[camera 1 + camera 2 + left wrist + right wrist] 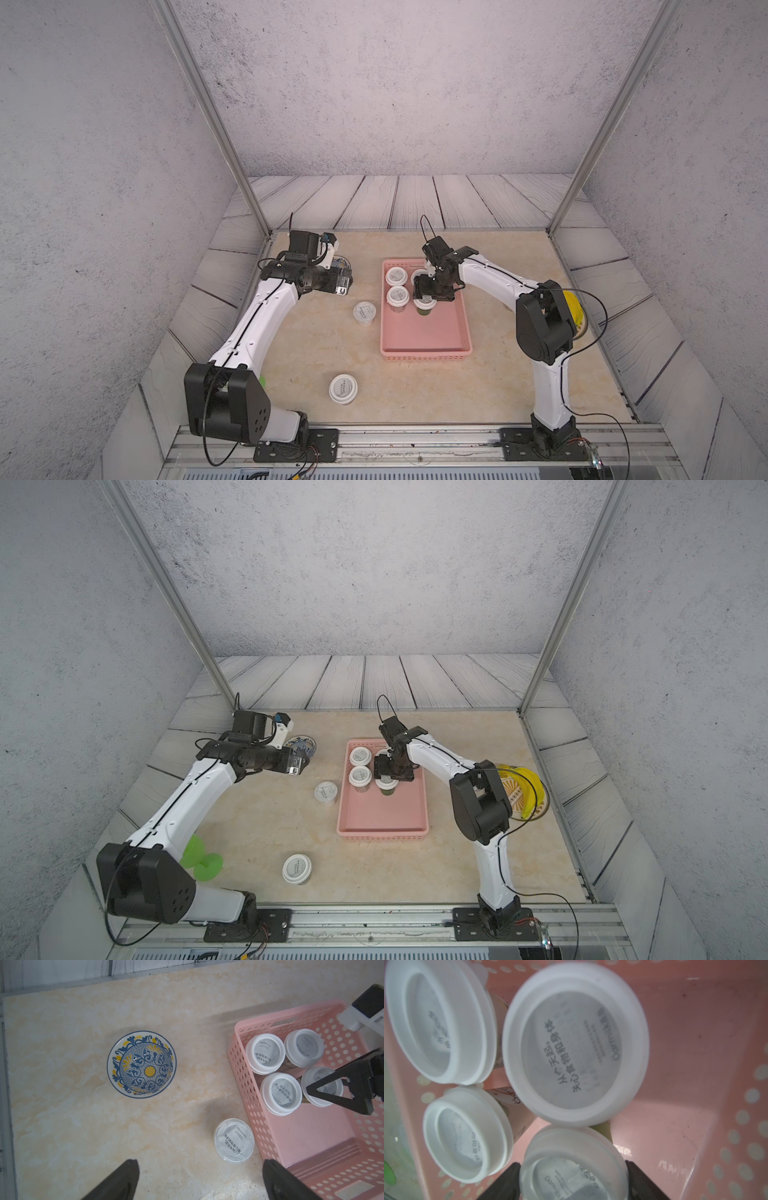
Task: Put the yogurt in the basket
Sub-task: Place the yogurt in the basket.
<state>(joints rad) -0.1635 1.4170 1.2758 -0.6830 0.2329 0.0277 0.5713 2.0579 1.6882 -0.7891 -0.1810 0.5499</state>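
Yogurt cups fill the upper part of the pink basket [424,336] at frame centre. The right end effector [424,291] straddles the newest cup [573,1165]; whether its jaws have let go, I cannot tell. Best to spread fully, then lift straight up — the neighbouring cups [576,1043] stand close and could tip. Two more cups wait on the table [490,386]: one [364,312] just left of the basket, one [343,389] lower left. The left end effector [199,1180], spread and empty, hangs above the table near a patterned bowl [142,1064] — clear.
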